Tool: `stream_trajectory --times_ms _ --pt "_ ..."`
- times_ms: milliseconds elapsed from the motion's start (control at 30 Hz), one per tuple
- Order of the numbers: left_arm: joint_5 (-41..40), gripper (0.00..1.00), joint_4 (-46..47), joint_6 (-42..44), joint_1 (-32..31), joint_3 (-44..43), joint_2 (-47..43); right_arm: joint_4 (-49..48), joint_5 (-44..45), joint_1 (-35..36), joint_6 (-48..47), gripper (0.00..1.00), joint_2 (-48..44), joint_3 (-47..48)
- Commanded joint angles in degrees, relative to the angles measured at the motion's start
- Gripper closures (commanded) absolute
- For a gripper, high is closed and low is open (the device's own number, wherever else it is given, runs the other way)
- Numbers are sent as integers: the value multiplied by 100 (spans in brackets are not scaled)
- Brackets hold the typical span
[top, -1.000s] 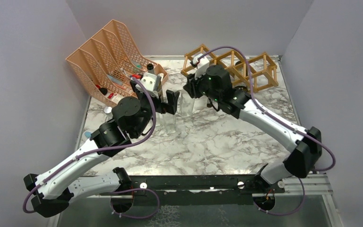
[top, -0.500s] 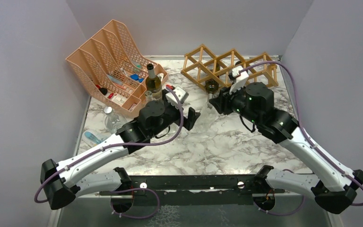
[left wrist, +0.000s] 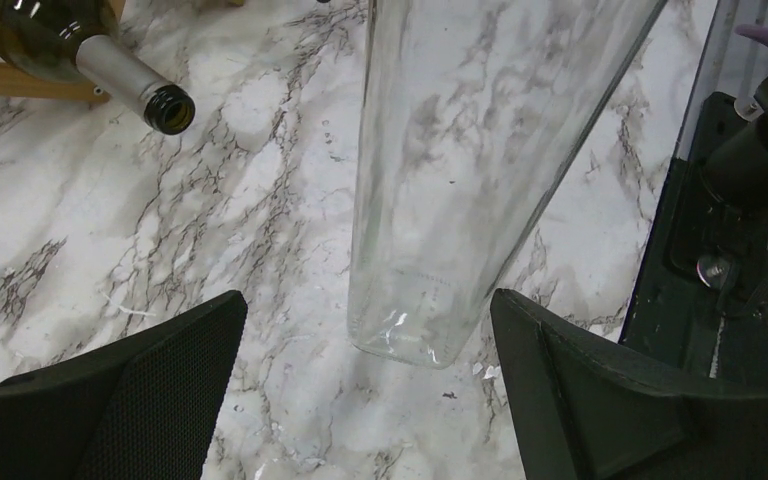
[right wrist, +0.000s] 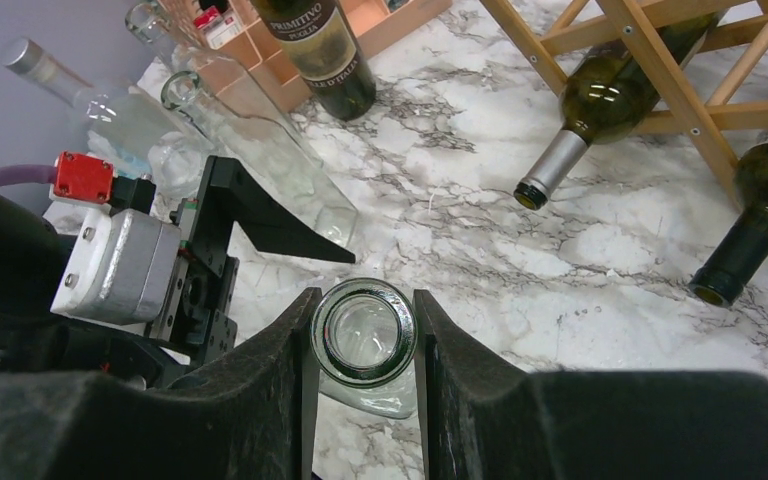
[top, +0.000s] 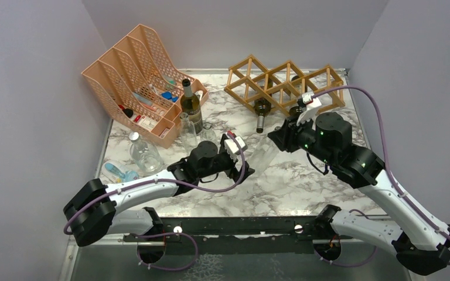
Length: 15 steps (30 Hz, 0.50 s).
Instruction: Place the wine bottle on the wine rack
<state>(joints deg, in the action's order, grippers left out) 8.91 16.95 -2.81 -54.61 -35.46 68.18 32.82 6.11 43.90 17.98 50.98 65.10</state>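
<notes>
My right gripper (right wrist: pixel 365 345) is shut on the mouth of a clear glass wine bottle (right wrist: pixel 365 330), which hangs tilted with its base low over the marble table. In the top view the right gripper (top: pixel 281 139) is in front of the wooden lattice wine rack (top: pixel 281 82), and the clear bottle (top: pixel 262 155) slants toward my left gripper (top: pixel 244 168). The left gripper (left wrist: pixel 370 400) is open, with its fingers (left wrist: pixel 120 390) on either side of the bottle's base (left wrist: pixel 410 330), not touching it. Two dark bottles (top: pixel 262 110) lie in the rack.
A peach mesh file organizer (top: pixel 135 70) stands at the back left. A dark upright wine bottle (top: pixel 190 105) and clear bottles (top: pixel 143 153) stand beside it. The necks of the racked dark bottles (right wrist: pixel 570 140) stick out toward the table middle.
The right gripper has carried the clear bottle right and toward the near side, away from the organizer. The left arm has dropped low and swung right, its open jaws now at the bottle's base.
</notes>
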Motion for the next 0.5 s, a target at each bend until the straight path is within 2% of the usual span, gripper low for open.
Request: stream_trajectory --times_ms 0,300,467 --pt "349 3 1181 385 -32 157 197 -309 -155 34 152 99 -123 171" --pt "1453 8 2160 684 -39 309 512 -532 -474 35 152 99 -189 276" --pt "1544 16 2357 964 -41 329 528 -626 -518 40 142 98 -344 253"
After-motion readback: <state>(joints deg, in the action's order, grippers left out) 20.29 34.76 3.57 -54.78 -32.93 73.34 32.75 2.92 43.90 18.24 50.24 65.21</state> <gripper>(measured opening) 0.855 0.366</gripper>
